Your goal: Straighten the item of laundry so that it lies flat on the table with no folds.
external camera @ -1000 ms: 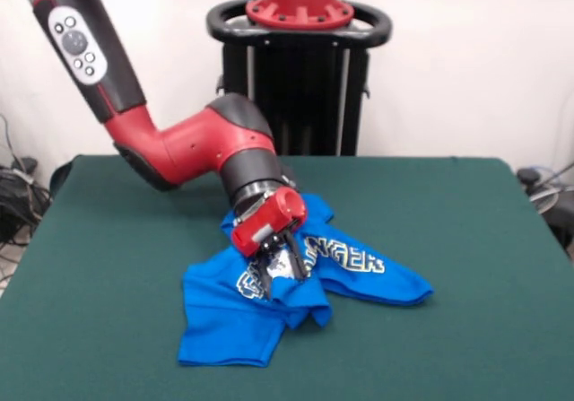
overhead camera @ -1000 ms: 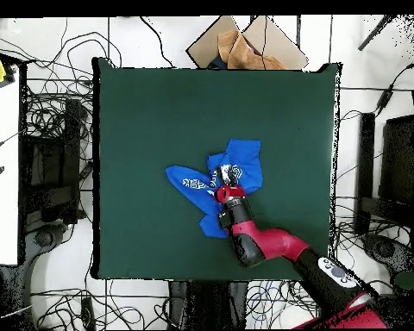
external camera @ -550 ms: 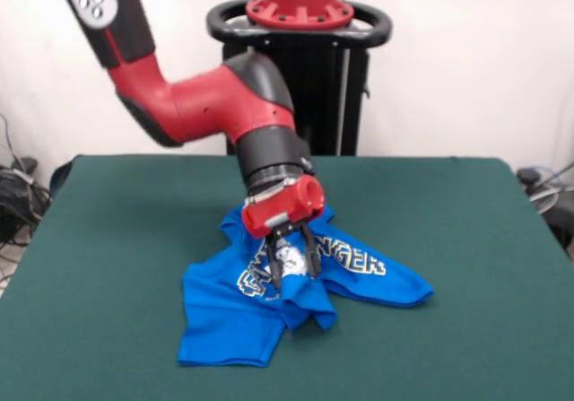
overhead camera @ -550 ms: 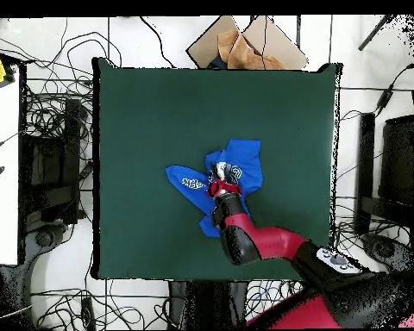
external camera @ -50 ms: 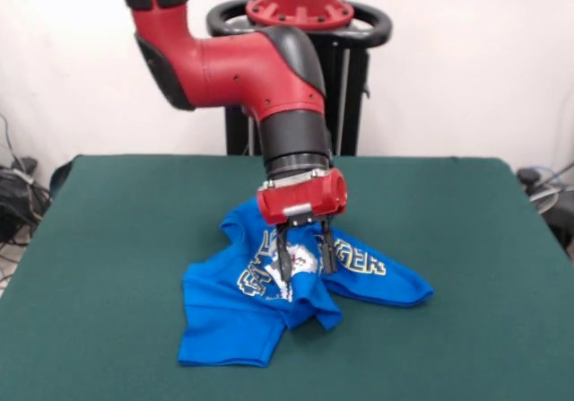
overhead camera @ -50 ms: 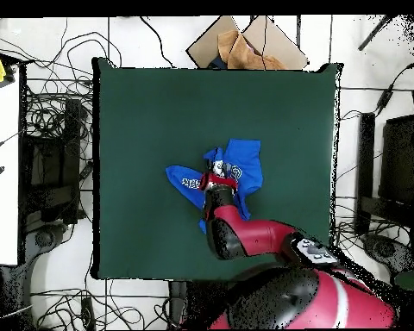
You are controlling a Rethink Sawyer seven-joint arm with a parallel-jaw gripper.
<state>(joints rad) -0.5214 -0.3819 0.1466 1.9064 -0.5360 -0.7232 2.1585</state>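
The bright blue T-shirt (external camera @ -50 ms: 269, 298) lies crumpled and folded mid-table (external camera @ -50 ms: 108, 239), white print partly showing

The blue shirt (overhead camera @ -50 ms: 238, 164) is lying crumpled near the middle of the green table (overhead camera @ -50 ms: 150, 112). The red arm (overhead camera @ -50 ms: 245, 237) is reaching over it from the bottom.

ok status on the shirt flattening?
Gripper fingers open, straddling a raised fold of the T-shirt. Shirt crumpled mid-table, print partly hidden. Nothing else on the felt.
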